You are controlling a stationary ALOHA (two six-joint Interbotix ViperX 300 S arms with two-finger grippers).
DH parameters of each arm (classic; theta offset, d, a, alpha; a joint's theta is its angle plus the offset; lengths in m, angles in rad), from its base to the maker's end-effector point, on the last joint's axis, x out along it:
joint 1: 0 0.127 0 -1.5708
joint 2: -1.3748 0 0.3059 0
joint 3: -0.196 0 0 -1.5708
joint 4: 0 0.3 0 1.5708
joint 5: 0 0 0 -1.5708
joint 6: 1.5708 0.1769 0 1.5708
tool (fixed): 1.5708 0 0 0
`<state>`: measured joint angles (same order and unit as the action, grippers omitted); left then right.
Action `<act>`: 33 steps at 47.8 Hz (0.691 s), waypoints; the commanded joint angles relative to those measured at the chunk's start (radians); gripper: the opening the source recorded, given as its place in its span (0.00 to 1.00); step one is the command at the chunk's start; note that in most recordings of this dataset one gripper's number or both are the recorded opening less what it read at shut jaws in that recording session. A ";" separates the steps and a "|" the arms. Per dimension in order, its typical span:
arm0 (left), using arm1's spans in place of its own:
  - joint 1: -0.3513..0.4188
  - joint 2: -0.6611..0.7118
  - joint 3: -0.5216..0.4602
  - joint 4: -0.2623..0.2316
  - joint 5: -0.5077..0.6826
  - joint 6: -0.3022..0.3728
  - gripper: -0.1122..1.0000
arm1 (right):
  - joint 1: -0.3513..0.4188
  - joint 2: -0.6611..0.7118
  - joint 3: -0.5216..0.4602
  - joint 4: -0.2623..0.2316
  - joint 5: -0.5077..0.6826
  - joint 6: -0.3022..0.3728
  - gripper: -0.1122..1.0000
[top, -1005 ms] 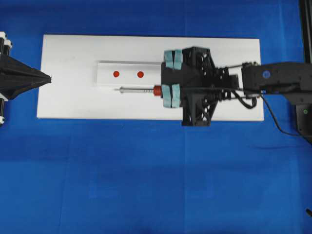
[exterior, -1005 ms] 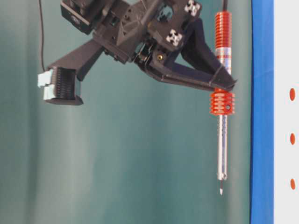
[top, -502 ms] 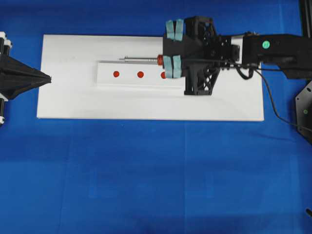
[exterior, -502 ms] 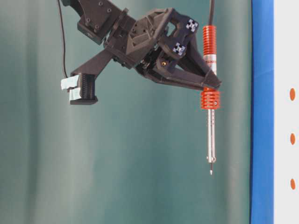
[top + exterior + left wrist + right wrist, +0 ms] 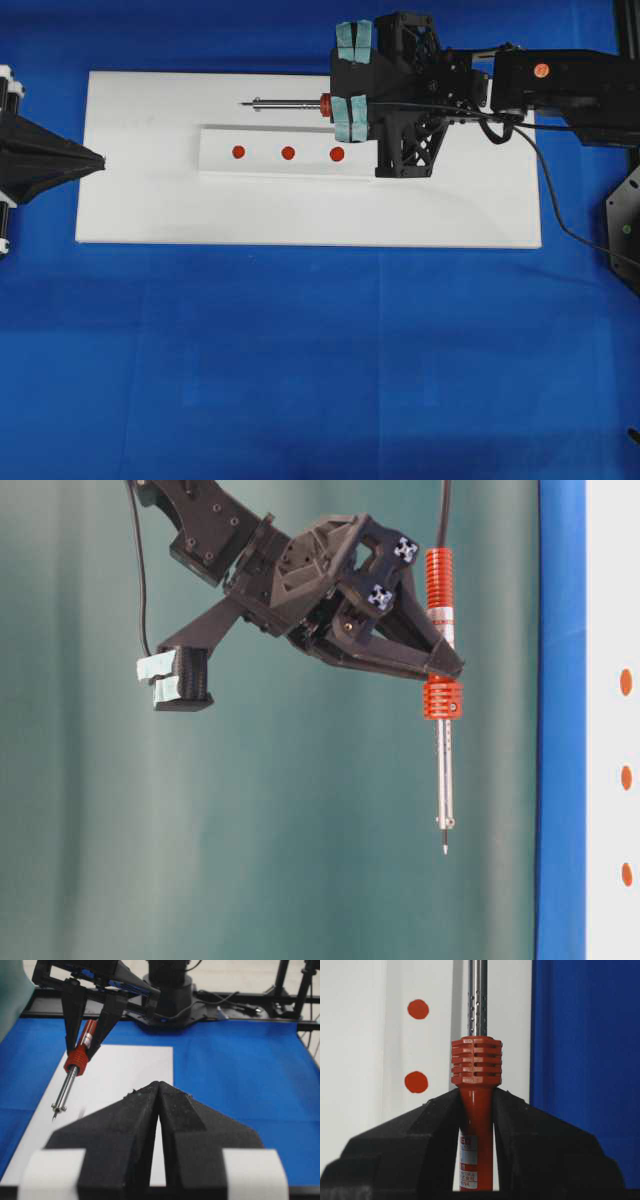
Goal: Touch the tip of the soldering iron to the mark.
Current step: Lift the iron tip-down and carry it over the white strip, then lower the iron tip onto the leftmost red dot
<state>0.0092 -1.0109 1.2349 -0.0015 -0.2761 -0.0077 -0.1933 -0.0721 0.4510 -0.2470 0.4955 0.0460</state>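
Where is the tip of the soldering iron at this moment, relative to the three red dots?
In the overhead view, the soldering iron tip lies above the white strip on the board, just above the left-end dot, far left of the mark.

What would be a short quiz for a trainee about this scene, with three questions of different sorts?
1. True or false: the right claw is shut on the iron.
2. Multiple choice: in the overhead view, the iron's tip lies
A. on the mark
B. on the middle dot
C. over the white board, above the strip in the picture
3. How many red dots does the strip bear?

Key: 1 true. 2 C. 3 three.
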 commanded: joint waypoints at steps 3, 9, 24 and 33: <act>0.002 0.005 -0.011 0.002 -0.009 0.002 0.10 | 0.005 -0.012 -0.031 0.011 0.043 -0.002 0.16; 0.002 0.005 -0.009 0.003 -0.009 0.002 0.10 | 0.012 -0.003 -0.041 0.012 0.130 -0.002 0.16; 0.002 0.005 -0.009 0.003 -0.006 0.002 0.10 | 0.028 0.009 -0.066 0.017 0.235 -0.002 0.16; 0.002 0.005 -0.011 0.003 -0.005 0.000 0.10 | 0.029 0.009 -0.067 0.018 0.232 0.000 0.16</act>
<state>0.0092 -1.0109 1.2349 0.0000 -0.2777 -0.0077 -0.1657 -0.0506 0.4080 -0.2301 0.7302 0.0445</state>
